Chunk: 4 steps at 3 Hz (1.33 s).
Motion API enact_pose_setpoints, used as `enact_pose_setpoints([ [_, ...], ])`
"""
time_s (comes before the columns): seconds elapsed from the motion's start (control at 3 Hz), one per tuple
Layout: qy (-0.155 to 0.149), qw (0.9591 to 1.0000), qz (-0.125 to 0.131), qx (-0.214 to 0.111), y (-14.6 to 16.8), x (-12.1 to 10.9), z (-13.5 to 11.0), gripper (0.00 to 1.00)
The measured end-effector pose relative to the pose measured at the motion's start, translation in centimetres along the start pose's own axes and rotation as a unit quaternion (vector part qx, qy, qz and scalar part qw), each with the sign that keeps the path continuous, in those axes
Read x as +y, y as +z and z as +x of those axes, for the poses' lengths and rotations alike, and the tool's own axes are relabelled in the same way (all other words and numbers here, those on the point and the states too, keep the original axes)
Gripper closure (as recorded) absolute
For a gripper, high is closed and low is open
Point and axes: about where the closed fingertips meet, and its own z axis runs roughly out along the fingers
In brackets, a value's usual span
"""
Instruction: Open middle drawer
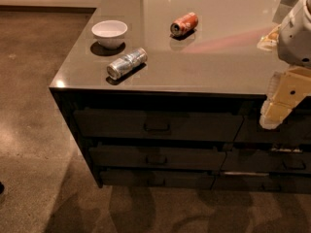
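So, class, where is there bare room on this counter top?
Bare: the front stretch between silver can and gripper, at the right front edge; also behind the orange can. Crowded: left corner, around the white bowl.

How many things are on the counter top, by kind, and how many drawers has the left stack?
Cans: 2 (silver can, orange can)
Bowls: 1 (white bowl)
Drawers: 3 (top drawer, middle drawer, bottom drawer)
Total: 6
The gripper hangs at right, before the neighbouring stack.
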Motion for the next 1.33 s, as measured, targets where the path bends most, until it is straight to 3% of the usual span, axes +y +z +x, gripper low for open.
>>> enact_pose_setpoints([
  [0.33,0.000,1.0000,0.000,0.000,0.0,0.0,0.0,0.00],
  [0.67,0.007,0.9999,-0.010,-0.004,3.4,1.6,2.5,0.00],
  [1.0,0.011,0.9998,-0.015,-0.004,4.2,1.7,2.9,0.00],
  [1.33,0.034,0.9983,-0.047,-0.004,8.1,1.7,4.5,0.00],
])
